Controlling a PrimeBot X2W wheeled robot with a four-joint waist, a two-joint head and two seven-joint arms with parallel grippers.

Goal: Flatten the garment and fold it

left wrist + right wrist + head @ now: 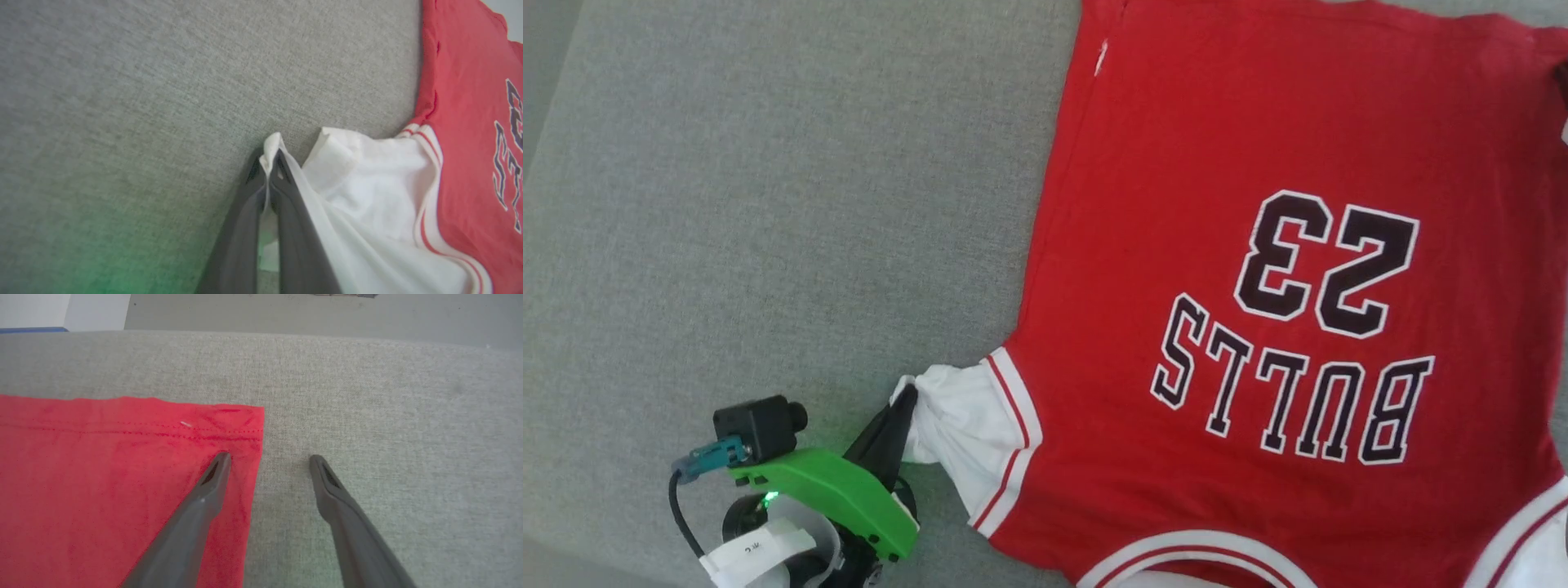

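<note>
My left hand [269, 157] is clamped on the very tip of the white sleeve [367, 179]. The two dark fingers are pressed together, with a small fold of cloth poking out past their tips. In the head view this hand sits at the lower left of the frame, under a green wrist bracket [833, 490] that carries a small black camera [760, 425]. From the pinch, the sleeve runs bunched and creased toward the right, widening to its red-and-white striped trim [1013, 433] where it joins the body. The red jersey T-shirt [1217, 163] lies spread over the right half of the head view with the printed side up. Its black "BULLS 23" print [1298, 343] reads upside down to me, the white-trimmed neckline is at the bottom edge, and the hem runs along the top. My right hand [267, 459] has its fingers wide apart and grips nothing. In the right wrist view it straddles the shirt's side edge just below the hem corner [255, 414]. One fingertip is over the red cloth and the other over bare surface, and I cannot tell whether either touches down. Everything rests on the table [768, 204], which has a grey woven cover. Its far edge shows near the top of the right wrist view, with smooth grey floor [327, 310] beyond.
</note>
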